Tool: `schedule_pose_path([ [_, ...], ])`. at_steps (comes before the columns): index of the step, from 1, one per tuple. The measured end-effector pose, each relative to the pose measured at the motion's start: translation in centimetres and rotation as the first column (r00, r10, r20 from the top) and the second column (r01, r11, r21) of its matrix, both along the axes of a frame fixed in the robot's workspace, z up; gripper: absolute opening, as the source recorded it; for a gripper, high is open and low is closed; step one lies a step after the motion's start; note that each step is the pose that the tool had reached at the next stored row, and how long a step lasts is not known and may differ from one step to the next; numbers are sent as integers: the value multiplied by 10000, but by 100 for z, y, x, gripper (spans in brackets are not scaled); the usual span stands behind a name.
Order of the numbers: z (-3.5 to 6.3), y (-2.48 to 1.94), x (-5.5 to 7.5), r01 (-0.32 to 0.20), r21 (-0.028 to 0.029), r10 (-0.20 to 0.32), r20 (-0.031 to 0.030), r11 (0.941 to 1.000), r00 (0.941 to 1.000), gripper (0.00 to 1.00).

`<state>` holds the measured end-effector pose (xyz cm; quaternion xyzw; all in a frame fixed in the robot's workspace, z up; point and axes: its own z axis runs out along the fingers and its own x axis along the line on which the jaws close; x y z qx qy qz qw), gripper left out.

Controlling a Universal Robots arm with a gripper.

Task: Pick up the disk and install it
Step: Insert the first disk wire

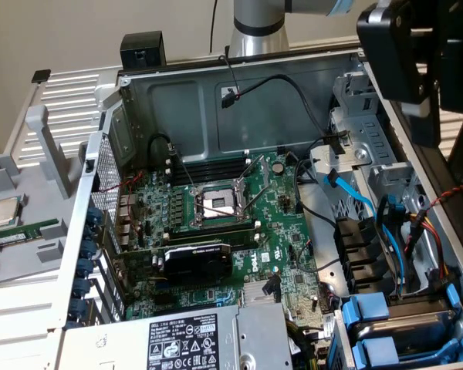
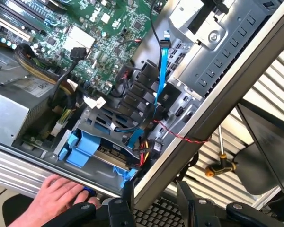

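Note:
Two blue-framed drives sit in the drive bay at the case's corner, one (image 1: 368, 307) beside the other (image 1: 380, 354); I cannot tell which of them is the disk. The wrist view shows the blue carrier (image 2: 83, 147) in that bay with cables running over it. My gripper (image 1: 430, 65) hangs high above the case's side wall on the exterior view's right, well away from the bay. Its fingers (image 2: 128, 198) stand apart, open, with nothing between them.
A person's hand (image 2: 57, 198) rests on the case edge next to the blue carrier. A screwdriver (image 2: 220, 165) and a keyboard (image 2: 156, 217) lie outside the case wall. The motherboard (image 1: 216, 208), a blue cable (image 1: 353, 196) and a small processor chip (image 1: 4, 212) are in view.

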<state>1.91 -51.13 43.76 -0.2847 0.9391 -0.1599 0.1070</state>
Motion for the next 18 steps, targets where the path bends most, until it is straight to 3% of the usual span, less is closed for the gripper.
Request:
schedule_pose_path([
  [4,-5,0,-1,-587,2,587,-90,9983,9982,49],
  [7,-9,1,-2,-846,-26,844,-297,9964,9960,49],
  [11,-13,0,-4,-1063,-300,1046,-550,9939,9930,49],
  [12,-14,0,-5,-1110,-346,1086,-634,9932,9921,49],
  [14,-14,-5,-14,-1133,-363,1099,-851,9929,9903,49],
  [16,-13,-50,-15,-1138,-359,1101,-916,9929,9897,49],
  [18,-10,-128,-15,-1138,-356,1100,-937,9929,9895,49],
])
